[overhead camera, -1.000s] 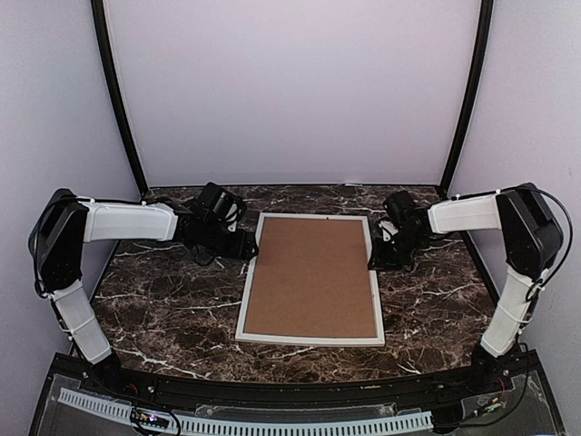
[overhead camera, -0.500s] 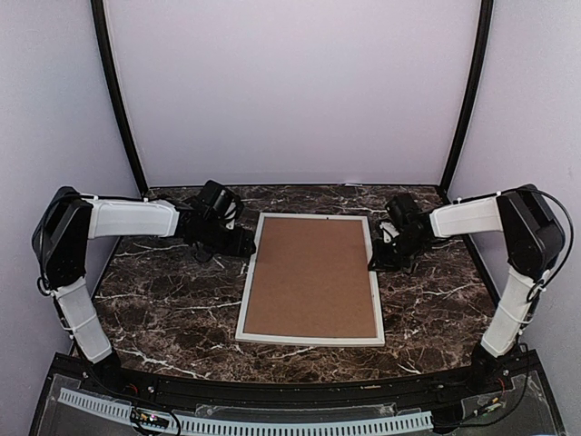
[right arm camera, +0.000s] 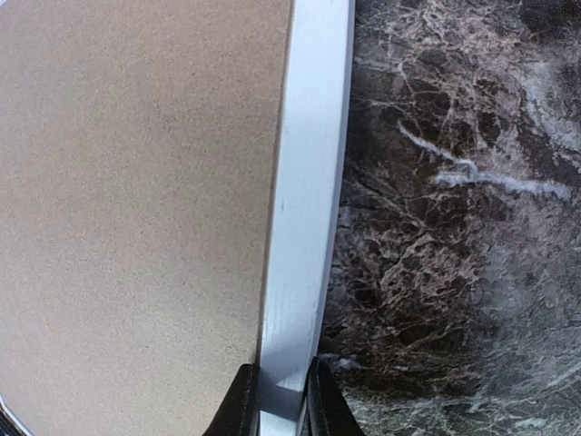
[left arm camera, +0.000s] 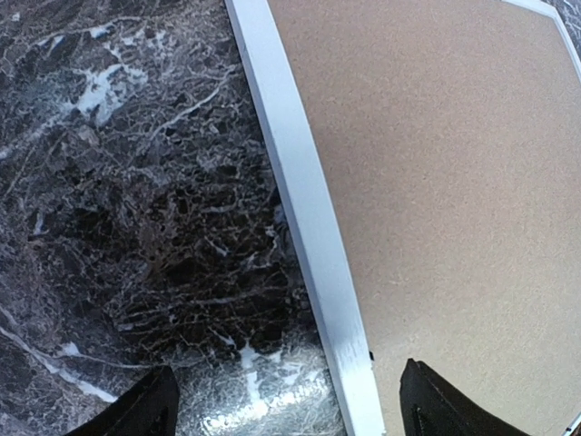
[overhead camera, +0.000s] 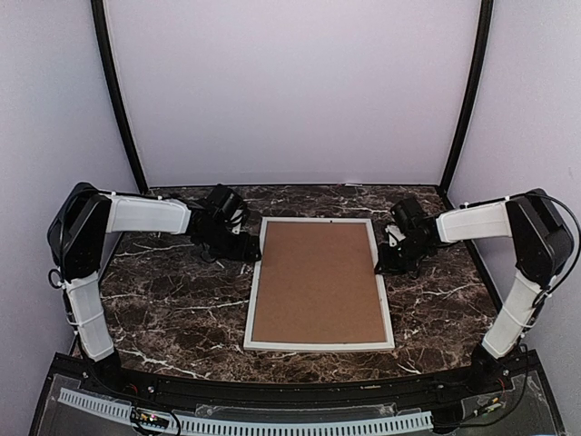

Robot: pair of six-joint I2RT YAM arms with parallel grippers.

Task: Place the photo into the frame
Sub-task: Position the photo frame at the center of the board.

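Observation:
The frame lies flat on the marble table, thin white border around a plain brown backing board. The photo is hidden. My right gripper is shut on the frame's right border; in the right wrist view its fingertips pinch the white strip. My left gripper is open at the frame's left border; in the left wrist view its fingers straddle the white strip, one over the marble, one over the board.
The dark marble table extends on both sides of the frame. Black posts and pale walls close in the back and sides. A black rail runs along the near edge.
The frame has slid to the right and slightly nearer, held by my right gripper. Both arms have moved right with it.

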